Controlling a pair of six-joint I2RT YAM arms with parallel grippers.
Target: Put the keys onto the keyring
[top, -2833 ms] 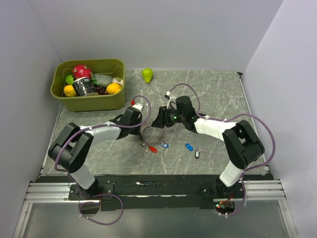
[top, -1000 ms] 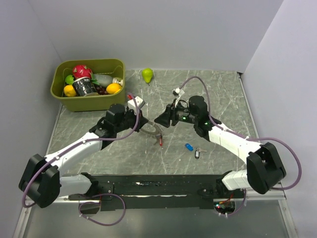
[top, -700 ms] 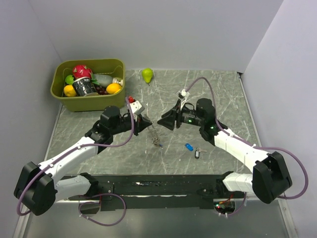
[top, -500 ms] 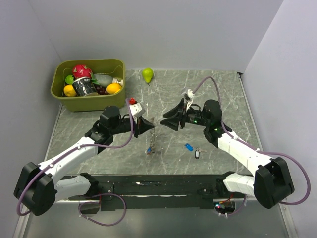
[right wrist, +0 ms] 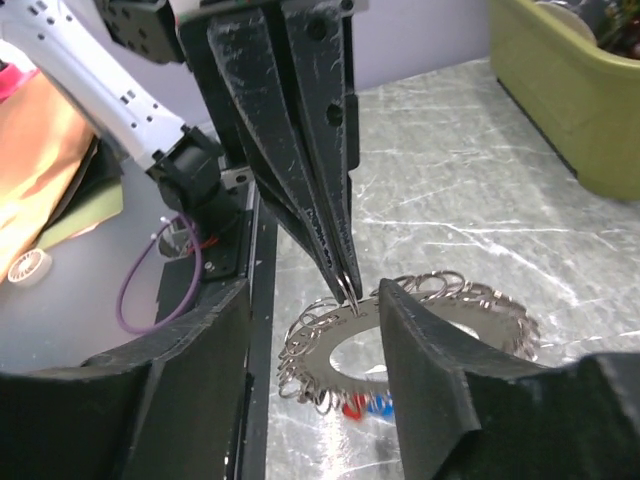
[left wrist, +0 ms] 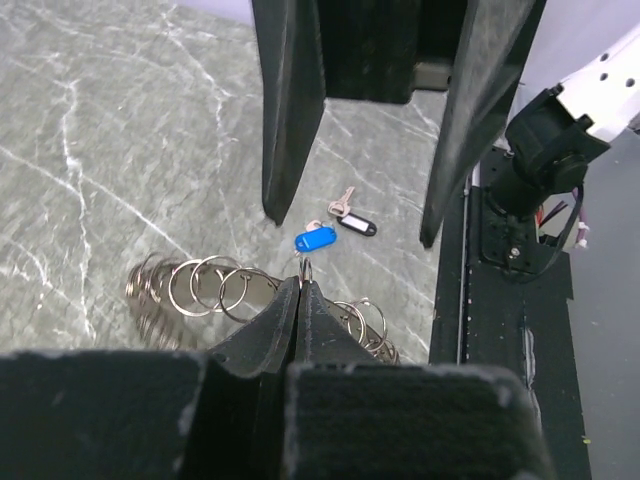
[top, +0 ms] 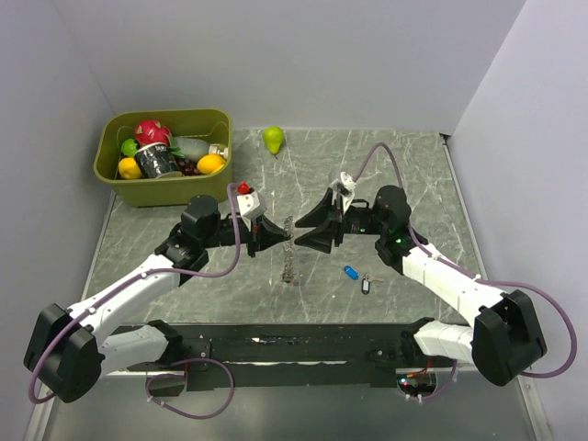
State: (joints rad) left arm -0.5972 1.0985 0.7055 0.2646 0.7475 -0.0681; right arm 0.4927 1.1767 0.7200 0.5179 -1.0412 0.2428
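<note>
Robot lab test cell: plain enclosure walls (top: 303, 55), marble-pattern table (top: 413, 175), aluminium mounting rail (top: 92, 354), purple cables (top: 381, 147).

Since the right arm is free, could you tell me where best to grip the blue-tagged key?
Probably take the blue-tagged key by its oblong tag, pinched across the narrow width from straight above: it lies flat on the table, and the tag looks its bulkiest part.

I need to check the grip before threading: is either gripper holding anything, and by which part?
The left gripper is shut on the keyring, pinching it at its rim. The right gripper stands open and holds nothing.
</note>
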